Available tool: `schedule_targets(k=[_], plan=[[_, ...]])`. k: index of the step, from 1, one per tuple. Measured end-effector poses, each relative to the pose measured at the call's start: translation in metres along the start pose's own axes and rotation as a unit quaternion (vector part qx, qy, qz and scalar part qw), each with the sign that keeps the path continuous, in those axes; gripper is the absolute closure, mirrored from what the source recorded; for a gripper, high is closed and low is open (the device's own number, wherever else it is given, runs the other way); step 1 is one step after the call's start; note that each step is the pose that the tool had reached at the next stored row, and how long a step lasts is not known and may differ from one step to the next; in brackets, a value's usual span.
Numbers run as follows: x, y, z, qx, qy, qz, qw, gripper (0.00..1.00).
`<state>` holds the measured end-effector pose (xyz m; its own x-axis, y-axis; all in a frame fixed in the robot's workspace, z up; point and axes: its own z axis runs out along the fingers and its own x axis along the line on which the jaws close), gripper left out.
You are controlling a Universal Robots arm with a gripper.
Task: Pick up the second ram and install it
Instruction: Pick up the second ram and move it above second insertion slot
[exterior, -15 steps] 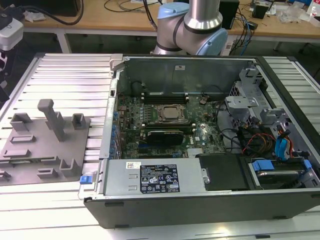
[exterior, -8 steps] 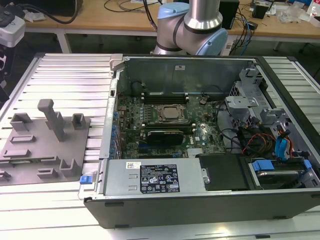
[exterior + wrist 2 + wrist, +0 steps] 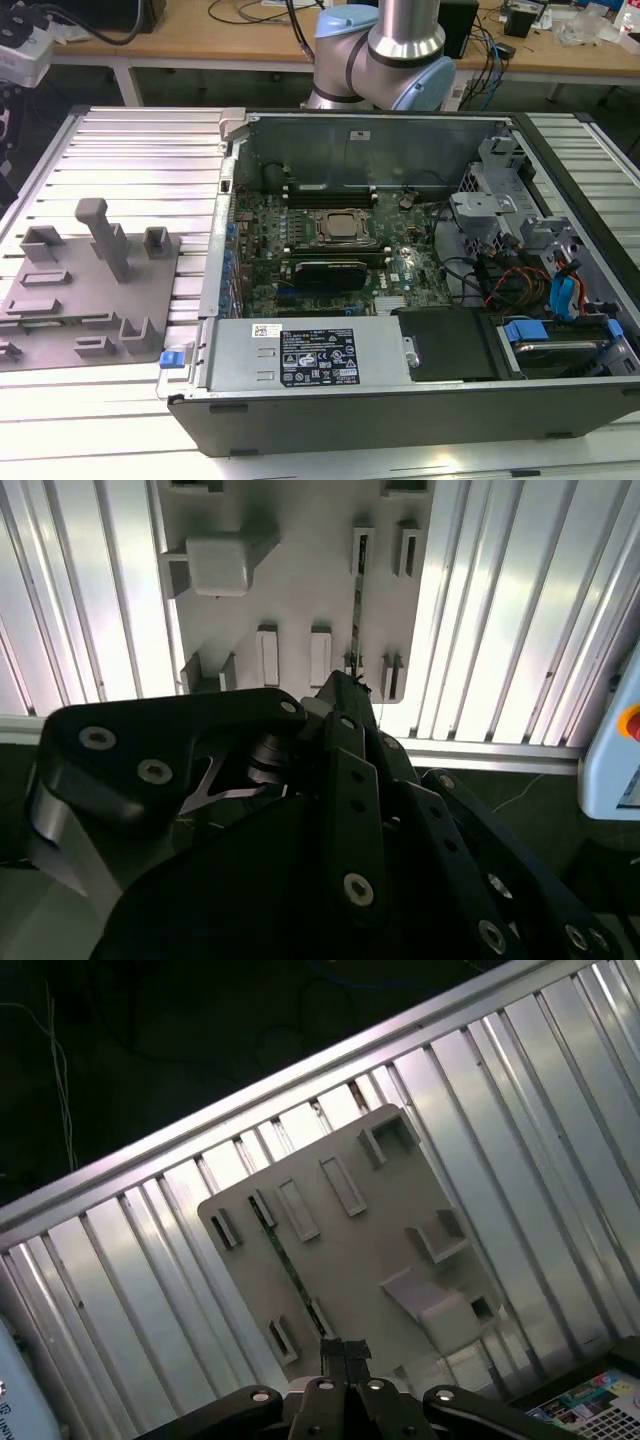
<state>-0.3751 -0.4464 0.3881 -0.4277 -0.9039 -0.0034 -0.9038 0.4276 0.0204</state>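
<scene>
The second ram (image 3: 288,1268) is a thin green stick standing on its edge in the slots of the grey fixture plate (image 3: 370,1250). In the second wrist view the second ram (image 3: 355,610) is a dark narrow line across the fixture plate (image 3: 300,590). My gripper (image 3: 346,1346) hangs well above the plate, over one end of the stick, with its fingertips pressed together and nothing between them. In the second wrist view the gripper (image 3: 346,686) and its dark linkage cover the near part of the plate.
The open computer case (image 3: 400,400) lies on the ribbed aluminium table (image 3: 130,140), at the exterior view's right of the fixture plate (image 3: 60,345). Its CPU socket (image 3: 338,226) sits mid-board. A tall grey post (image 3: 105,238) and several blocks rise from the plate.
</scene>
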Motion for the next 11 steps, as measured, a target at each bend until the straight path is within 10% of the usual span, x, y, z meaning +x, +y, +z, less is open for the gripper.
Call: schedule_targets(k=[5,11], plan=[[0.0000,0.0000,0.0000,0.0013,0.0040,-0.045,0.9990,0.89],[0.0000,0.0000,0.0000,0.0036,0.0110,-0.123,0.9923,0.89]])
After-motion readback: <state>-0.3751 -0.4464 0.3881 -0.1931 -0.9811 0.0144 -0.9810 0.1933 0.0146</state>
